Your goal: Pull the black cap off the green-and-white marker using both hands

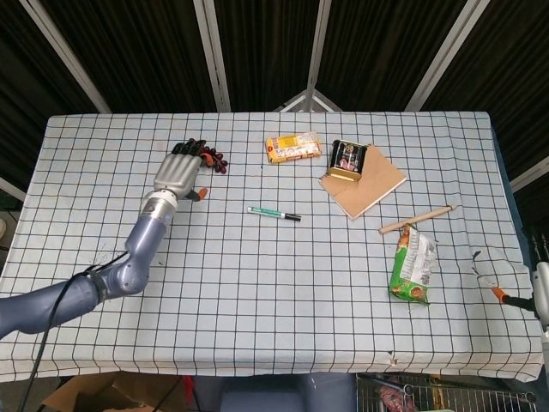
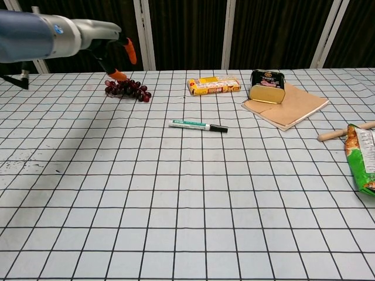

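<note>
Left robot hand (image 1: 177, 174) raised above the desk (image 1: 257, 283), fingers extended and slightly spread, holding nothing; back of the hand turned up toward the head camera, orange-tipped thumb (image 2: 130, 51) jutting out in the chest view. Left arm (image 1: 137, 245) stretched diagonally from the lower left corner toward the far left part of the desk, forearm lifted clear of the checked cloth. Hand overlapping the bunch of dark grapes (image 2: 128, 89) in the head view — contact with them not determinable.

Right robot hand (image 1: 536, 292) only partly visible at the right edge of the head view, beyond the desk edge; one orange fingertip showing, degree of opening impossible to tell.

Green-and-white marker (image 1: 268, 212) lying flat near the desk centre, black cap (image 1: 293, 218) still on and pointing right — well apart from both hands.

Toward the far side: yellow snack packet (image 1: 293, 148), tin can (image 1: 347, 160) resting on a brown notebook (image 1: 367, 184). Toward the right: wooden stick (image 1: 417, 219) and, just below it, a green snack bag (image 1: 411, 266).
</note>
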Controlling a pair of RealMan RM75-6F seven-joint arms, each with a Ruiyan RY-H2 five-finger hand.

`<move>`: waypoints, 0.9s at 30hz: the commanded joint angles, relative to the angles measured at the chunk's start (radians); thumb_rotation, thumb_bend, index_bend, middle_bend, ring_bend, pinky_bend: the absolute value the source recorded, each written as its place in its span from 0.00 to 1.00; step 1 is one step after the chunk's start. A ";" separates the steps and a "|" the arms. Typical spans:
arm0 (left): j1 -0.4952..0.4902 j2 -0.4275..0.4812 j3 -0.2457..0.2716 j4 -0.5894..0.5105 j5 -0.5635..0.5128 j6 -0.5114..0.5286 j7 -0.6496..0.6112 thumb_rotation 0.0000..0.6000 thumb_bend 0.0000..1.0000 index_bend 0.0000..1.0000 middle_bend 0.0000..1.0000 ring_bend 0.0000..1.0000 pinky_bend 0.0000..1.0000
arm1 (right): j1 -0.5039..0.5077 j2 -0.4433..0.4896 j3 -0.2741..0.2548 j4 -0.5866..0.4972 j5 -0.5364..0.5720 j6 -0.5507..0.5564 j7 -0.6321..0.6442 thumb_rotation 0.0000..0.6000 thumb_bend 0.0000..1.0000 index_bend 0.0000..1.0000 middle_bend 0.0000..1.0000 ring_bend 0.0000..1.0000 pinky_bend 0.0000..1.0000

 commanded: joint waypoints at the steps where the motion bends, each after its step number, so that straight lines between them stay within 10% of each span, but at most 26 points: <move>1: -0.051 -0.056 -0.003 0.056 -0.034 -0.034 -0.015 1.00 0.45 0.31 0.00 0.00 0.00 | 0.002 -0.001 0.003 0.004 0.007 -0.004 0.002 1.00 0.11 0.02 0.00 0.00 0.00; 27: -0.229 -0.397 0.023 0.350 -0.210 0.044 0.062 1.00 0.42 0.38 0.00 0.00 0.00 | -0.021 -0.025 -0.011 0.042 0.005 0.010 0.052 1.00 0.11 0.02 0.00 0.00 0.00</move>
